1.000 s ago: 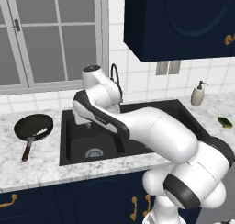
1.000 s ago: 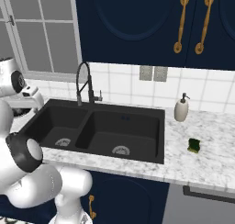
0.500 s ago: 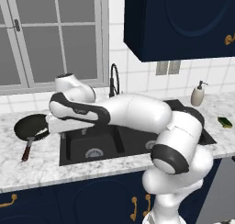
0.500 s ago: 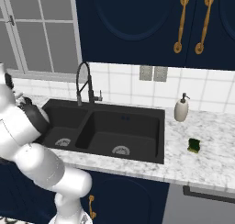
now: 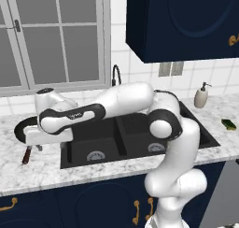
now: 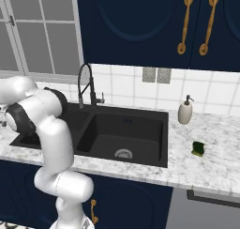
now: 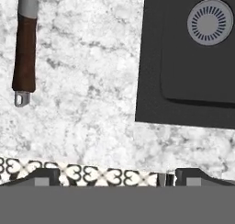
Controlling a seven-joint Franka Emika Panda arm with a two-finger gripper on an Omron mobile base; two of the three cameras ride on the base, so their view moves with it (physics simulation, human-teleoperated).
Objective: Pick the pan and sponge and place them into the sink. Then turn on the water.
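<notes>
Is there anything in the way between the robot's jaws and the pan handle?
Nothing visible. In the hand view the gripper has its jaws open over bare marble counter, and the pan handle lies there with only counter between. The sink sits off to the other side.

Pan [image 5: 21,130] left of sink [image 5: 205,133], sponge [image 5: 229,124] right

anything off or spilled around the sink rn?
Nothing stands out. The pan sits flat on the counter left of the sink, handle toward the front edge. The sponge and soap dispenser sit upright on the right side. No water runs from the faucet; both basins look dry.
</notes>
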